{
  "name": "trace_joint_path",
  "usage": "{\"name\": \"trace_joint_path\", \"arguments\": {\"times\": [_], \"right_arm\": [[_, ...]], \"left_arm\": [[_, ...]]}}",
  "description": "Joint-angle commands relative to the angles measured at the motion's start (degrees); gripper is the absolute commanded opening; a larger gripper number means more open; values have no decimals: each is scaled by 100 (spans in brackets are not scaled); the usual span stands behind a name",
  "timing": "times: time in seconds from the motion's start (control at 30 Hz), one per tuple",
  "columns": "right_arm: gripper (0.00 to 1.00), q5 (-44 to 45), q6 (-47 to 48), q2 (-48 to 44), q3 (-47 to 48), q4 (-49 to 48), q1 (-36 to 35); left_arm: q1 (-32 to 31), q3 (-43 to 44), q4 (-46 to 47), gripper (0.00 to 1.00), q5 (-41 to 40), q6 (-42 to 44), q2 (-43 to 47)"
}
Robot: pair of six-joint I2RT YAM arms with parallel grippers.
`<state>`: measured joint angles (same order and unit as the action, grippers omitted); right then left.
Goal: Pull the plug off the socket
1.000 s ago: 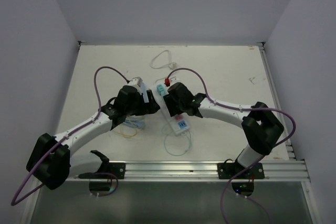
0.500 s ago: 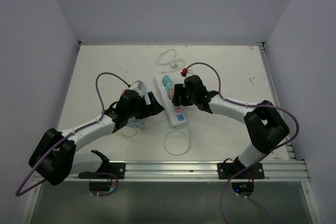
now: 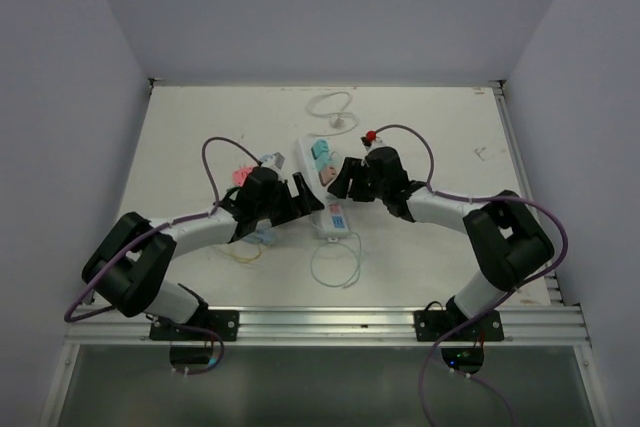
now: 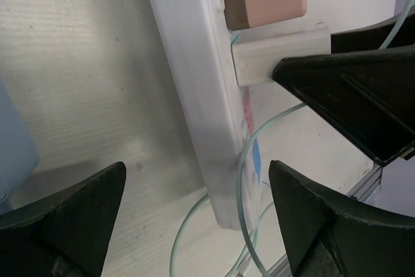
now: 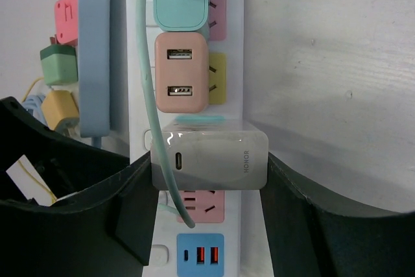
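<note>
Two arms reach low over my white power strip (image 3: pixel 323 192). Right gripper (image 5: pixel 209 180) straddles the white charger plug (image 5: pixel 210 159), fingers flanking it, looks clamped but hard to say. Left gripper (image 4: pixel 194 225) hangs spread beside the strip. Three plugs seated: teal, pink, white.

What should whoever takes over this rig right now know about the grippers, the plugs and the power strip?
Right gripper: open, straddling the white charger; contact unclear.
Left gripper: open, beside the power strip, holding nothing.
Strip lies mid-table; the white charger, pink adapter and teal plug are all seated in it.
Done: right gripper is lined up on the charger.
Left: close, brace the strip, pull the charger out.
</note>
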<state>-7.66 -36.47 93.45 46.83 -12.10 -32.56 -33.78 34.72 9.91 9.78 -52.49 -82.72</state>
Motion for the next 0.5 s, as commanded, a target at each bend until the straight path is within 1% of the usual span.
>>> {"name": "trace_joint_path", "arguments": {"times": [0.0,0.13,0.2,0.27,0.3,0.37,0.43,0.47], "right_arm": [[0,-297,-97,209,-253,6,-23],[0,-332,-62,235,-332,-64,-23],[0,-341,-53,235,-367,-100,-14],[0,-350,-53,235,-376,-126,-14],[0,-368,-45,244,-385,-144,-14],[0,-376,-45,244,-376,-152,-14],[0,-376,-53,261,-368,-161,-14],[0,-376,-62,270,-367,-179,-14]], "left_arm": [[-15,412,538,94,15,-165,-200],[-15,527,635,89,-107,-244,-350],[-23,527,635,86,-327,-227,-350],[-23,544,609,80,-494,-200,-377],[-23,579,582,77,-503,-122,-420],[-23,641,538,76,-425,-60,-561],[-32,606,573,70,-319,-33,-649],[-41,580,591,70,-293,-33,-675]]}}
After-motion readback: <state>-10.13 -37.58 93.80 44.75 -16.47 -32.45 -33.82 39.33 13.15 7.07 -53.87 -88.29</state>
